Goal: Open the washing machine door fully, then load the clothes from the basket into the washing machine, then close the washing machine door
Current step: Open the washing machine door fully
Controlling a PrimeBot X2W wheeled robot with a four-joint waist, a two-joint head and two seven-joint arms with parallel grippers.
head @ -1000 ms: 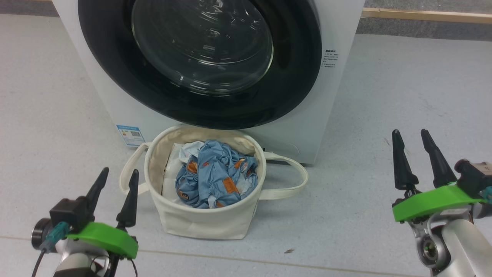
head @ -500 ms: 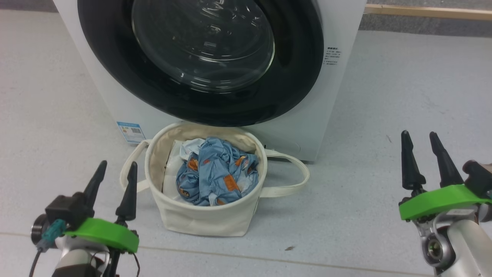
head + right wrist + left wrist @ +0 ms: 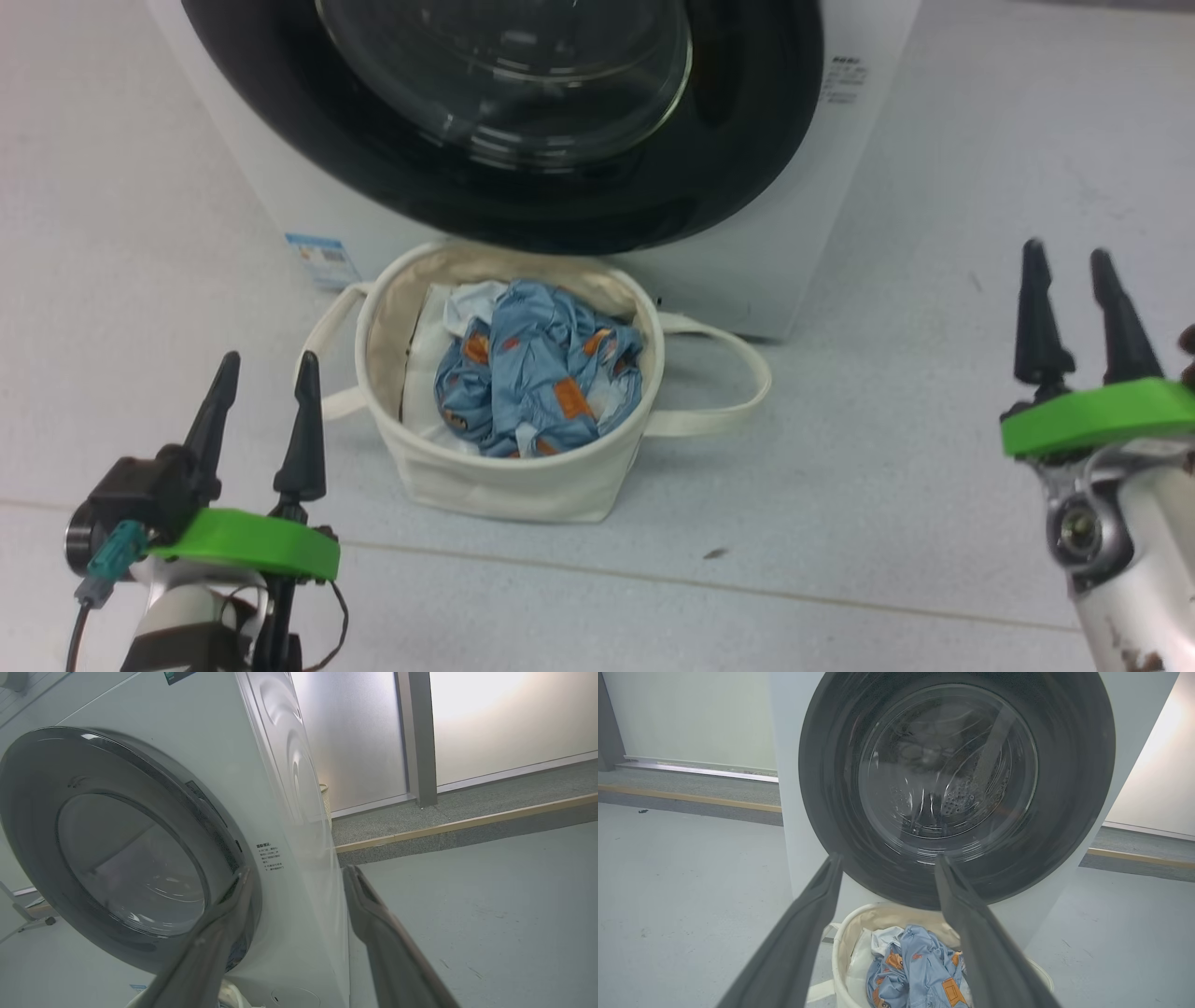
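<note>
The washing machine door (image 3: 504, 93) lies shut against the front of the white washing machine (image 3: 845, 177). Just before it on the grey floor (image 3: 934, 448) stands the cream basket (image 3: 523, 485), its far rim under the door's lower edge. The clothes (image 3: 537, 369), light blue with orange-brown patches, lie crumpled in the basket beside a plain white cloth (image 3: 467, 303).

The head view cuts off the top of the door and the machine but shows both loop handles and a small blue label (image 3: 320, 254) low on the front. The left wrist view takes in nearly the whole door and, dimly through its glass, the perforated drum (image 3: 959, 798); the basket is cut off at the bottom edge there. The right wrist view sees the machine from its right side, with a block of small print (image 3: 269, 856) too fine to read; the basket is all but hidden behind the fingers.

The left tool (image 3: 269, 357) hovers left of the basket, fingers apart, holding and touching nothing. The right tool (image 3: 1065, 250) hangs well to the right, fingers likewise apart and empty.
</note>
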